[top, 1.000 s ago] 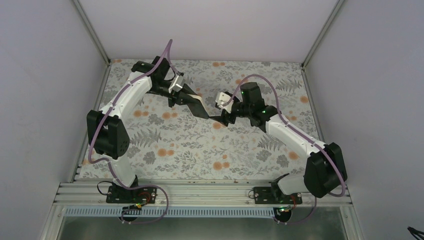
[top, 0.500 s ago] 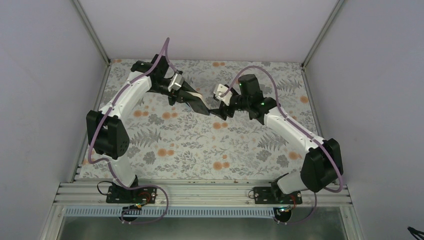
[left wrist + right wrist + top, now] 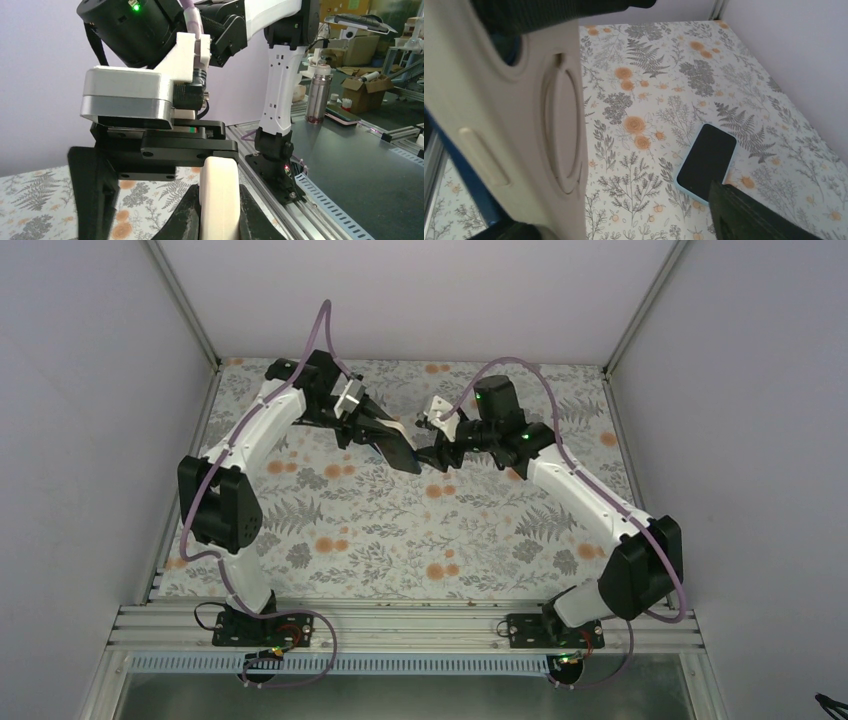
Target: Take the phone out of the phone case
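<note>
My left gripper (image 3: 372, 430) holds the phone case (image 3: 397, 447) in the air over the back of the table, dark screen side toward the front. In the left wrist view its fingers (image 3: 187, 220) are shut on the cream edge of the case (image 3: 220, 195). My right gripper (image 3: 434, 454) is at the case's free end. In the right wrist view the cream back of the case (image 3: 524, 120), with camera cut-out and ring, fills the left side. A dark blue strip of the phone (image 3: 459, 180) shows behind it. The right gripper (image 3: 619, 212) is open, and one finger (image 3: 749, 215) stands clear of the case.
A second phone in a light blue case (image 3: 706, 162) lies screen up on the floral table (image 3: 654, 65), below my left gripper. The enclosure's back and side walls stand close around the table. The right arm's wrist (image 3: 165, 145) is right in front of my left gripper.
Both grippers have moved up with the case lifted between them. The right gripper has swung up alongside the case's end.
</note>
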Motion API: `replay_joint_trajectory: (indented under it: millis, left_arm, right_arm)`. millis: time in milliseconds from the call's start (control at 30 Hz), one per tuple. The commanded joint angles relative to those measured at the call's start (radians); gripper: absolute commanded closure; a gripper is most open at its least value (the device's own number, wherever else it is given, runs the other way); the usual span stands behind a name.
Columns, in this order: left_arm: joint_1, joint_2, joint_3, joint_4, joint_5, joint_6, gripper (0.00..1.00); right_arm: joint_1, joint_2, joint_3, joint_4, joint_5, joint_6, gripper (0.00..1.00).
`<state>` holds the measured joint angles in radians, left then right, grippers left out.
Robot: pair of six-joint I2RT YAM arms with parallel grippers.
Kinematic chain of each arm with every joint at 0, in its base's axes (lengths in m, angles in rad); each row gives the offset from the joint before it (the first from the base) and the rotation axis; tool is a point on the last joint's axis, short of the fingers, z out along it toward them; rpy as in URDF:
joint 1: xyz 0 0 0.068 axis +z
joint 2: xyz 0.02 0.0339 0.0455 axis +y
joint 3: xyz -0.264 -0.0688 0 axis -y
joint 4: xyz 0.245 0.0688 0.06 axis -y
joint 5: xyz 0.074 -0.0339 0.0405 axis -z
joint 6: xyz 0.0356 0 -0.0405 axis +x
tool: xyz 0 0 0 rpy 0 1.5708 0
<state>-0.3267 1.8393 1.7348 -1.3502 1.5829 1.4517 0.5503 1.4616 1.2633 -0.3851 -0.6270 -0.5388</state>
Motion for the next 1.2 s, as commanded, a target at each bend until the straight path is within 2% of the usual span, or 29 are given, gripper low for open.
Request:
replay_joint_trajectory:
  millis: [0,167,200,300,400,533,567,633,667,733,800,900,1033,1067,1167]
  left_arm:
    - [-0.031,0.070,0.017,-0.007,0.213,0.012,0.98]
    - [0.004,0.085,0.053,-0.007,0.201,0.017,0.97]
    - [0.016,0.080,0.067,-0.007,0.180,0.018,0.93]
    - [0.048,0.060,0.110,-0.007,0.092,0.016,0.53]
    - [0.098,0.036,0.134,-0.007,0.050,0.015,0.02]
    - [0.161,0.022,0.227,0.010,-0.056,-0.001,0.00]
    - [0.178,0.017,0.253,0.082,-0.094,-0.065,0.00]
    - [0.205,-0.021,0.242,0.327,-0.181,-0.296,0.00]
    - [0.208,-0.079,0.192,0.492,-0.257,-0.435,0.00]
    - [0.193,-0.181,0.037,0.848,-0.444,-0.604,0.00]
    - [0.146,-0.265,-0.140,1.121,-0.682,-0.684,0.00]
    - [0.011,-0.385,-0.426,1.450,-0.965,-0.647,0.00]
    - [-0.152,-0.387,-0.585,1.657,-1.256,-0.689,0.00]
    - [-0.184,-0.384,-0.618,1.715,-1.301,-0.682,0.00]
    - [-0.264,-0.355,-0.643,1.816,-1.445,-0.695,0.00]
  right_arm:
    - [0.075,-0.005,0.105,0.229,-0.213,0.084,0.37]
    - [0.089,0.027,0.120,0.157,-0.224,0.068,0.94]
    - [0.086,0.020,0.114,0.148,-0.216,0.068,0.96]
    - [0.067,0.002,0.098,0.090,-0.195,0.048,0.96]
    - [-0.023,-0.054,0.046,0.070,-0.217,0.047,0.96]
    - [-0.174,-0.096,0.014,-0.034,-0.286,-0.018,0.96]
    - [-0.205,-0.099,0.018,-0.085,-0.295,-0.051,0.96]
    - [-0.252,-0.102,0.022,-0.188,-0.311,-0.127,0.96]
    - [-0.264,-0.097,0.028,-0.235,-0.308,-0.165,0.96]
    - [-0.286,-0.078,0.029,-0.252,-0.291,-0.171,0.96]
    - [-0.307,-0.024,0.046,-0.236,-0.294,-0.116,0.96]
    - [-0.358,0.097,0.119,-0.190,-0.374,0.055,0.96]
    - [-0.401,0.305,0.273,-0.114,-0.473,0.348,0.96]
    - [-0.407,0.341,0.302,-0.085,-0.478,0.452,0.96]
    - [-0.413,0.415,0.383,-0.007,-0.429,0.626,0.96]
